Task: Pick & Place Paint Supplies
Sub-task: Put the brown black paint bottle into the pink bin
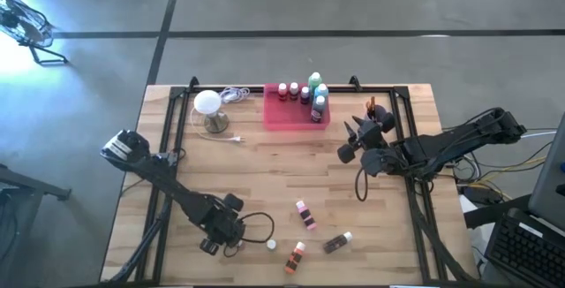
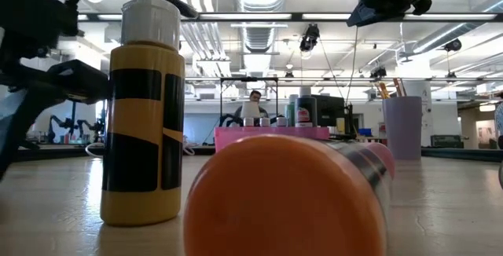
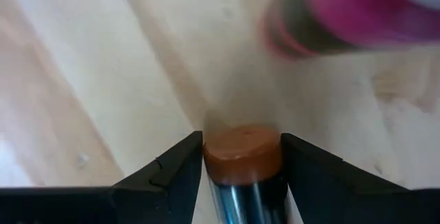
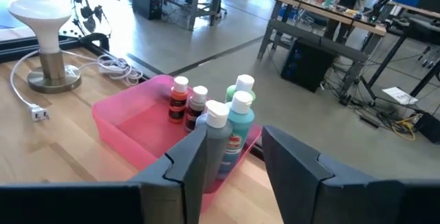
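Wooden desk (image 1: 265, 182) carries all items, both arms over it. Right arm reaches in from the right edge; right hand (image 1: 355, 135) hovers just beside the right end of the pink tray (image 1: 291, 118), clear of the desk surface. Its fingers (image 4: 189, 165) stand apart with nothing between them, so the hand is open and empty. Left arm crosses the near-left part of the desk; left hand (image 1: 218, 233) sits low at the front edge. In the left wrist view its fingers (image 3: 172, 172) bracket a bottle with a brown end (image 3: 242, 157), still part open: not yet gripping that bottle. Pink tray at the back centre of the desk holds a row of small white-capped bottles (image 1: 293, 92) along its back wall and, at its right end, the larger green bottle (image 1: 314, 82) and blue bottle (image 1: 320, 107), all upright. White globe lamp (image 1: 208, 104) stands left of the tray, its cord (image 1: 235, 95) coiled between them. On the near-right desk, well apart from the tray, three small bottles lie on their sides: a pink one (image 1: 305, 215), a dark brown one (image 1: 337, 243), an orange one (image 1: 295, 254). In the low view a yellow-and-black bottle (image 2: 144, 115) stands upright close to the camera. Its white cap (image 1: 272, 245) is near the left hand.
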{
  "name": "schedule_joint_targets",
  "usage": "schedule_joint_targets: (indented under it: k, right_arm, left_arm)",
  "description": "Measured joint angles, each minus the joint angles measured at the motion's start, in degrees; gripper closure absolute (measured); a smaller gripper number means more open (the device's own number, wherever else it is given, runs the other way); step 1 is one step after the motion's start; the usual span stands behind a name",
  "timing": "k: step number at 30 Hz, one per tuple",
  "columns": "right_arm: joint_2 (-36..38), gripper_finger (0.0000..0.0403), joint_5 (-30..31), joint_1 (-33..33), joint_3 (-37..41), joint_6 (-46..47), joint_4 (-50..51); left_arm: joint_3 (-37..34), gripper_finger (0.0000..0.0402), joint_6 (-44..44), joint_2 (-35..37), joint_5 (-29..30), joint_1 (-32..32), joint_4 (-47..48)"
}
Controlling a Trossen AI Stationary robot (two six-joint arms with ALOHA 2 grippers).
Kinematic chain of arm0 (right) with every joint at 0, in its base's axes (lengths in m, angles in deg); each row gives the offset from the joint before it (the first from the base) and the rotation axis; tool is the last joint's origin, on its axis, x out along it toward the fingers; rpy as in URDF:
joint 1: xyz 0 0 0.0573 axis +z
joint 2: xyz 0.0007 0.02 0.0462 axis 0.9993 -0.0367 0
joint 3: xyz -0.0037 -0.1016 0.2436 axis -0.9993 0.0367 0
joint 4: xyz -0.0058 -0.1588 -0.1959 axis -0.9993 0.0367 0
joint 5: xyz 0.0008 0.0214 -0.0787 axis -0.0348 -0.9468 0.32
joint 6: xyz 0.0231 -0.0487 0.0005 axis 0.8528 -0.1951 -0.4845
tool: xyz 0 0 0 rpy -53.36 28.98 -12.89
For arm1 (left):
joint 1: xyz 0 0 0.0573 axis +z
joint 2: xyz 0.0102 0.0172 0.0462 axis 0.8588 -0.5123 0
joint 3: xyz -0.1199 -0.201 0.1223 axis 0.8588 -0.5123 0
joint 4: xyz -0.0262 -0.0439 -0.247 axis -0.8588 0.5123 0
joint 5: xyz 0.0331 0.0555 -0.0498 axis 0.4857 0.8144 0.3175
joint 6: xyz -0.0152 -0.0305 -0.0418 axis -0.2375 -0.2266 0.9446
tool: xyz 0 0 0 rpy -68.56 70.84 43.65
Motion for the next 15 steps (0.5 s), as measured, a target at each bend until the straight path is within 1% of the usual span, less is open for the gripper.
schedule_joint_targets:
  k: [6, 13, 15]
  right_arm:
    - [0.0, 0.0249, -0.1, 0.0, 0.0, 0.0, 0.0]
    - [0.0, 0.0233, -0.1, 0.0, 0.0, 0.0, 0.0]
    - [0.0, 0.0229, -0.1, 0.0, 0.0, 0.0, 0.0]
  left_arm:
    - [-0.1, 0.0208, 0.4, 0.0, 1.0, 0.0, 0.0]
    - [-0.1, 0.0256, 0.0, 0.0, 0.7, 0.0, 0.2]
    - [-0.1, 0.0261, -0.1, 0.3, 0.2, 0.0, 1.0]
